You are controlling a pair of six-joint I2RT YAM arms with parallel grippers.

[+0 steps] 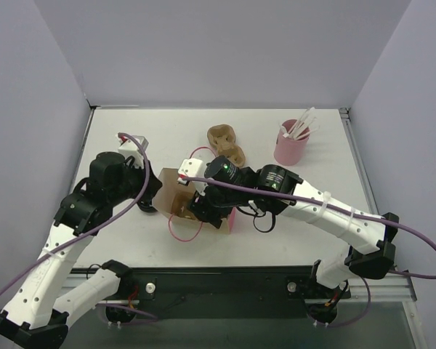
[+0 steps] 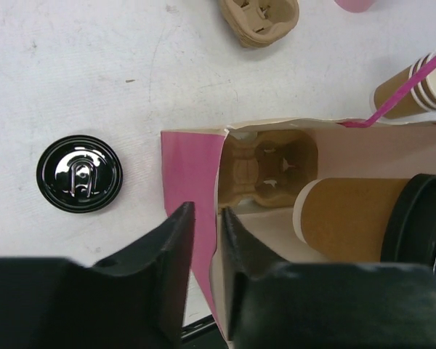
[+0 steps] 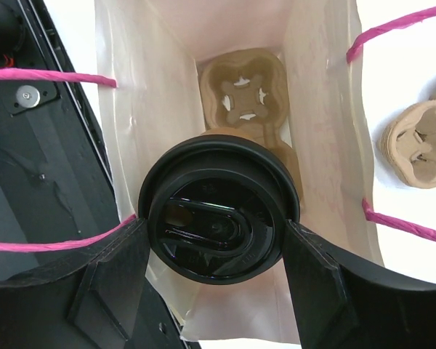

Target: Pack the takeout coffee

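Note:
A takeout coffee cup (image 2: 352, 218), kraft brown with a black lid (image 3: 218, 218), hangs inside the pink paper bag (image 1: 173, 187). My right gripper (image 3: 216, 234) is shut on it, a finger pressed on each side of the lid. A pulp tray (image 3: 243, 98) lies at the bag's bottom below the cup. My left gripper (image 2: 207, 243) straddles the bag's left wall (image 2: 192, 174), one finger outside and one inside, jaws a little apart. A stack of more kraft cups (image 2: 414, 87) stands outside the bag.
A loose black lid (image 2: 80, 174) lies on the table left of the bag. Spare pulp trays (image 1: 225, 144) sit behind the bag. The pink cup with white sticks (image 1: 291, 142) stands at the back right. Pink handles (image 3: 414, 225) arch over the bag's mouth.

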